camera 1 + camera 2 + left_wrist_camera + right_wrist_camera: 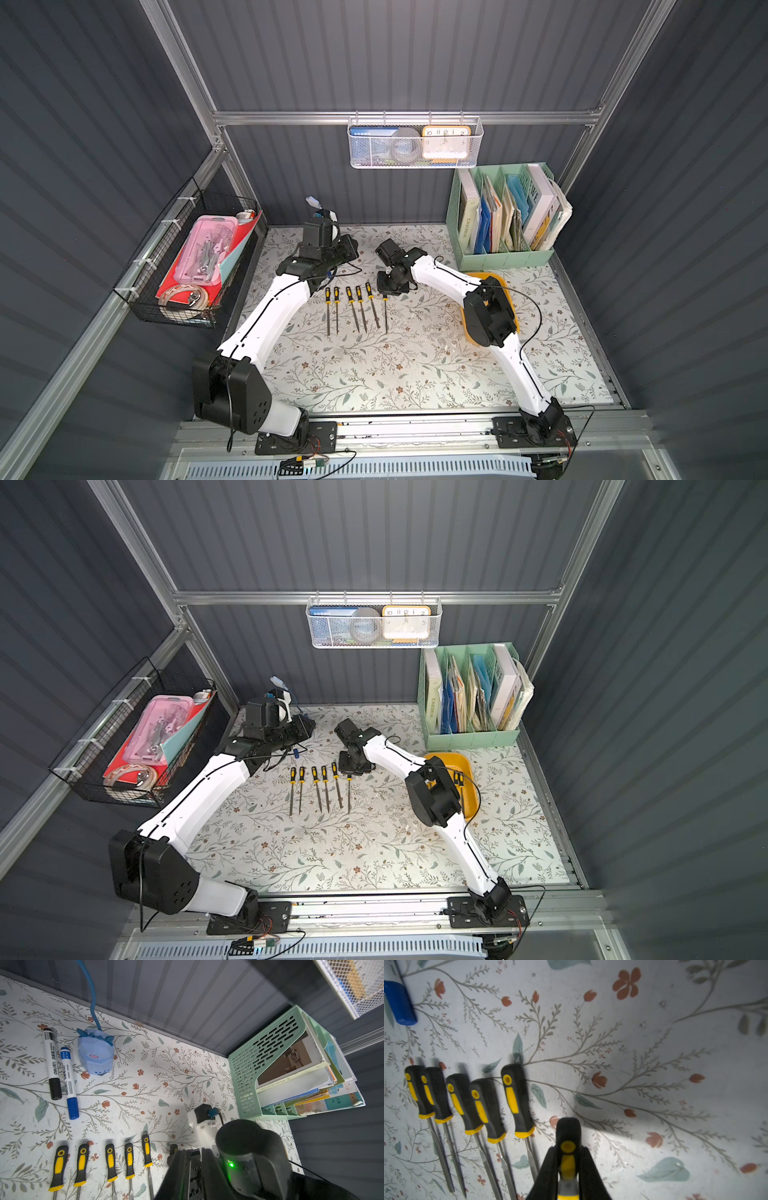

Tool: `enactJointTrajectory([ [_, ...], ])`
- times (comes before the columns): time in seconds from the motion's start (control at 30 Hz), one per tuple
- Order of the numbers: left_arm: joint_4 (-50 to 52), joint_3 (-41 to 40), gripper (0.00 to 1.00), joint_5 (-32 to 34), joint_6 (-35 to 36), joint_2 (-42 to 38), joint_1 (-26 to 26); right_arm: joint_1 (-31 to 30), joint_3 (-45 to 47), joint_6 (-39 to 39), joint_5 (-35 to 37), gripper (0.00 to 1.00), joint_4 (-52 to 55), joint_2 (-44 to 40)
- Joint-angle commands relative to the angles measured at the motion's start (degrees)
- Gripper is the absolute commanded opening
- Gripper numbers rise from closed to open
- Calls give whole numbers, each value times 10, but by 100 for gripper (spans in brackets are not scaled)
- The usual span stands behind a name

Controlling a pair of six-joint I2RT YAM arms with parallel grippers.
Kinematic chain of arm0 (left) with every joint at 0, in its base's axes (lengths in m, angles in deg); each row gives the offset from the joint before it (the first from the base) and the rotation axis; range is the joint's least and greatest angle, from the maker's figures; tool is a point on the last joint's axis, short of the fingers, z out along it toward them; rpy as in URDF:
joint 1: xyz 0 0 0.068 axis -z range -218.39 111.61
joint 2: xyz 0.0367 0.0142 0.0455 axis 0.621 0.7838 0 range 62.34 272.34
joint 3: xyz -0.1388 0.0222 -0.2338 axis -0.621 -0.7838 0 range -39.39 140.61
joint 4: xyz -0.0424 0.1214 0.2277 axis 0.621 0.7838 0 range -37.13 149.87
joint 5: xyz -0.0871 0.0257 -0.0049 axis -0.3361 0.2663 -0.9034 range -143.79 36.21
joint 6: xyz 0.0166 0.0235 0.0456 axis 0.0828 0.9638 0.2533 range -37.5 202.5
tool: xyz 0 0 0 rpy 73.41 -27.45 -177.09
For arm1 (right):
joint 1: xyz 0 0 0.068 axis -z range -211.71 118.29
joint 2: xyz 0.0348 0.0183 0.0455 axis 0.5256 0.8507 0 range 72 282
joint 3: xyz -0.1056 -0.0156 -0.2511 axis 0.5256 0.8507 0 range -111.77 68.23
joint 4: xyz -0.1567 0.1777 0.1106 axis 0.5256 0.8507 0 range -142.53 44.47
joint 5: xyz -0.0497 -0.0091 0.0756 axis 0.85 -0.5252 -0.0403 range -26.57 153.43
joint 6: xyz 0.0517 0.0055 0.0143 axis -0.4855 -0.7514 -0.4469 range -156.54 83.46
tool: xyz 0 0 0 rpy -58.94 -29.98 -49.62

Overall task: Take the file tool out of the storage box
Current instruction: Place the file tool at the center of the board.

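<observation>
file tool (568,1130) in grip of right claw (568,1149), just beside five files (517,1095); left claw (348,248) empty

Floral tabletop (374,374) w/ five files (353,309) in row, storage box (444,764), organiser (498,259), markers (52,1064).

Mint-green book organiser (503,259) stands on the worktop (374,374); white mesh basket (374,154) hangs from the rail (291,118); black marker (51,1057) and blue marker (69,1084) lie beside a blue figurine (95,1057).

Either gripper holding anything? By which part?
Right gripper is shut on a file, gripping its black-and-yellow handle. Left gripper: its jaws are part open, holding nothing.
</observation>
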Motion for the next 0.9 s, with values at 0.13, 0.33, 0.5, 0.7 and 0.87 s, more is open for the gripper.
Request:
enactJointTrajectory([
  [0.13, 2, 1, 19, -7, -8, -19, -1, -4, -13, -1, 17, 15, 26, 21],
  [0.33, -2, 5, 20, -6, -8, -14, 0, -3, -13, -4, 31, 37, 18, -3],
  [0.5, -10, 20, 21, -17, -6, 2, 0, 8, -7, -1, 46, 45, 22, -60],
  [0.7, -43, 33, 22, -28, 0, 35, 5, 64, 137, 15, 71, 44, 1, -237],
  [0.87, -64, 57, 22, -25, -1, 72, 32, 147, 319, 46, 92, 44, -16, -390],
])
